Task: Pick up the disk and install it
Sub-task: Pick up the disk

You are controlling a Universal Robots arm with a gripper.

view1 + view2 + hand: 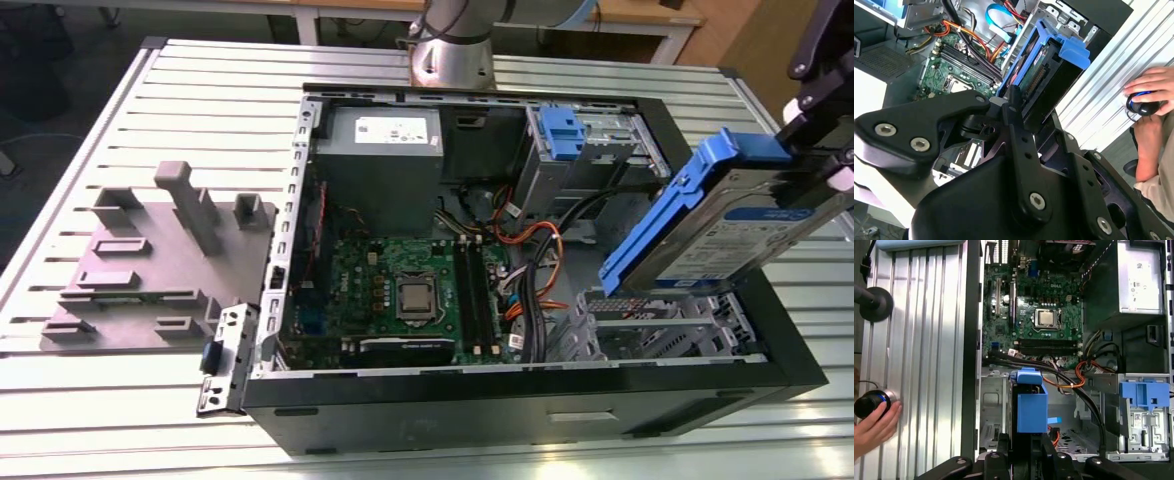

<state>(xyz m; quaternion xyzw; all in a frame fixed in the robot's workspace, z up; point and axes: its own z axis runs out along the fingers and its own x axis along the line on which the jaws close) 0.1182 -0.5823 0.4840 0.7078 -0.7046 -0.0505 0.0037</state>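
My gripper (817, 180) is shut on the disk (727, 225), a silver drive with a white-and-blue label and blue side rails. I hold it tilted in the air over the open computer case (534, 400), on the exterior view's right, just above the metal drive cage (654, 335). In the first wrist view the disk (1031, 410) hangs edge-on with its blue tab over the cage's open bay (994, 410), between my black fingers (1004, 460). In the second wrist view the disk (1049, 75) juts out past my finger (1014, 115).
The case holds a green motherboard (414, 290), a grey power supply (380, 150), orange cables (534, 240) and a bare blue bracket (563, 130) in the far bay. A grey fixture (147, 260) lies on the slatted table. A person's hand (874, 427) rests on a round controller (869, 402).
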